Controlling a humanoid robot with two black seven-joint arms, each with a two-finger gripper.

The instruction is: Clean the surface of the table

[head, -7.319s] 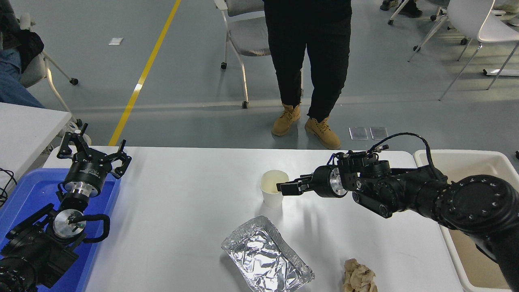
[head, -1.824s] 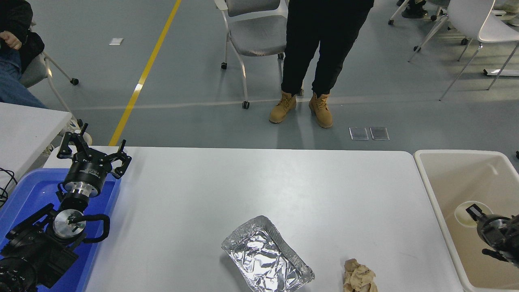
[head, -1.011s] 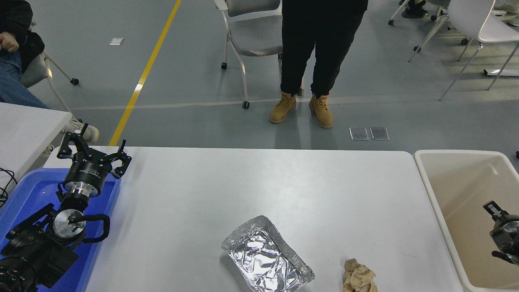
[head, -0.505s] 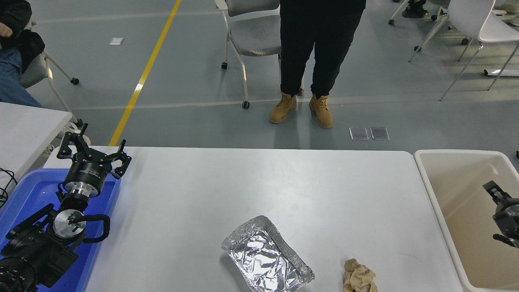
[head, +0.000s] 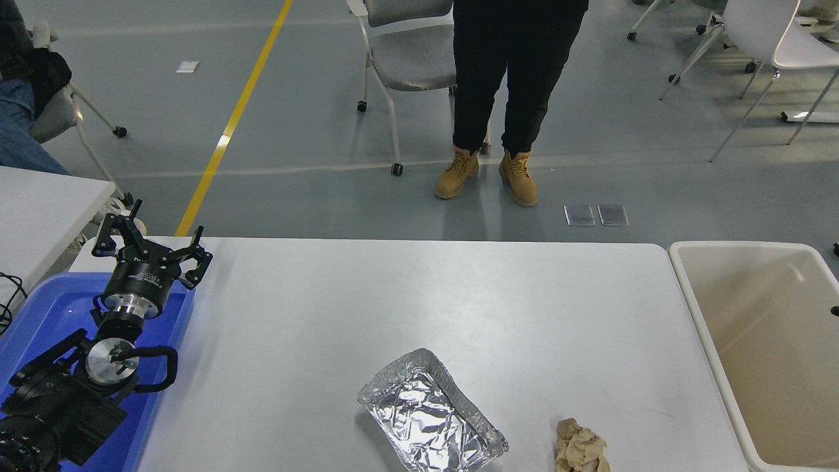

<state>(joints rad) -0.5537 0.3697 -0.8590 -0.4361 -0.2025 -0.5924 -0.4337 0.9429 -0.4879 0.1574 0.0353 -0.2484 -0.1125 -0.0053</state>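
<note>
The big matte white-grey table surface (head: pixel 406 301) is filling the middle, a crinkled silver foil tray (head: pixel 431 413) and crumpled tan paper wad (head: pixel 580 447) are sitting near its front edge, probably awaiting binning, while the left gripper (head: pixel 151 252) is idling lower left, fingers spread, holding nothing.

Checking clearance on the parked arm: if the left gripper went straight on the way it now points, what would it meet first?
The left gripper, open over the blue tray, points away toward the table surface's far left corner. Nothing shows ahead of it there; the way looks free, though height above the edge is unclear.
</note>
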